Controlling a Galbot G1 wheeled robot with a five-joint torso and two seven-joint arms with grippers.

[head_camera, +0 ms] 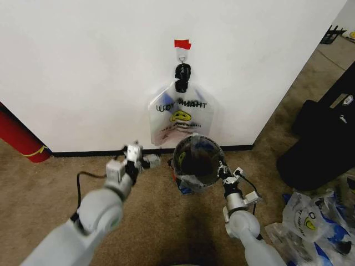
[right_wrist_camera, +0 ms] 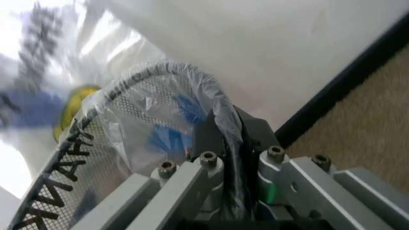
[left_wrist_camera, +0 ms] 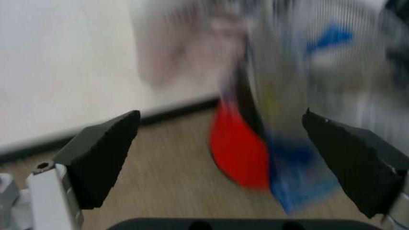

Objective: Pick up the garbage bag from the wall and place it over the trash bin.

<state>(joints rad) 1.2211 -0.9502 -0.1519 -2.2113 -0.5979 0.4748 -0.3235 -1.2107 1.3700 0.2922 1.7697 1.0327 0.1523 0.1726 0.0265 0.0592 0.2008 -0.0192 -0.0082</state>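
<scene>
In the right wrist view the right gripper [right_wrist_camera: 223, 158] had its fingers [right_wrist_camera: 208, 136] pinched together on the rim of the trash bin [right_wrist_camera: 128, 110], with the thin plastic of the garbage bag [right_wrist_camera: 185, 103] caught between them; blue patches of that bag showed through the mesh toward the left centre of the frame. In the head view the same right gripper [head_camera: 222, 168] sat at the right side of the trash bin [head_camera: 198, 160], just below the middle of the frame, and the garbage bag [head_camera: 186, 180] draped over the bin's rim and spilled down its lower left side.

The left gripper [left_wrist_camera: 221, 158] stood spread wide, its two dark fingers [left_wrist_camera: 102, 153] at the left and right edges of the left wrist view with nothing between them; beyond them lay the blurred bin with its red base. In the head view the left gripper [head_camera: 143, 159] hung just left of the bin, apart from it.

The bin stood on brown carpet [head_camera: 55, 183] close to the wall [head_camera: 83, 66]. On the wall, upper centre, a whitish bag [head_camera: 180, 116] with black lettering and a black knotted top hung from a hook [head_camera: 181, 54] under a piece of red tape [head_camera: 182, 44]. A red cylinder [head_camera: 19, 138] leaned at the left edge, and more bags [head_camera: 310, 219] lay at the lower right.
</scene>
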